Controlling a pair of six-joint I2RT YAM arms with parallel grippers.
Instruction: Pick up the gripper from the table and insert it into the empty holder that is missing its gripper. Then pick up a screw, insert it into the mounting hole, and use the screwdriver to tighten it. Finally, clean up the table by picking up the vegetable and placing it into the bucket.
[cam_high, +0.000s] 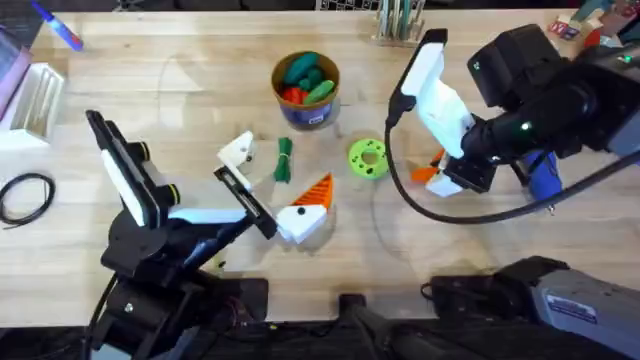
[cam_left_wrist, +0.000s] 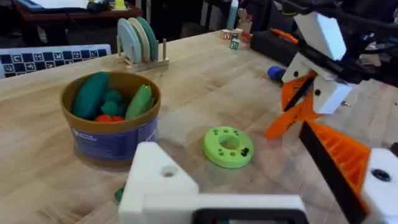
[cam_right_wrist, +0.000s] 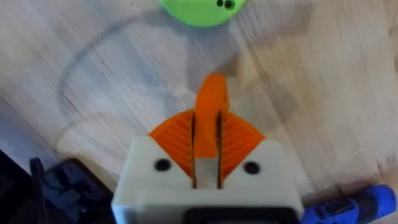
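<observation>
Right claw (cam_right_wrist: 205, 163) pinches orange gripper (cam_right_wrist: 211, 102).

- The overhead camera looks down and forward over the wooden table (cam_high: 180, 110), taking in both arms.
- The left wrist camera sits low, facing across the table toward the bucket (cam_left_wrist: 112, 134).
- The right wrist camera looks steeply down, close to the tabletop.
- All three share the green disc (cam_high: 367, 159).

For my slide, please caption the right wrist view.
Right hand shut on the orange gripper, near the green disc.
</observation>
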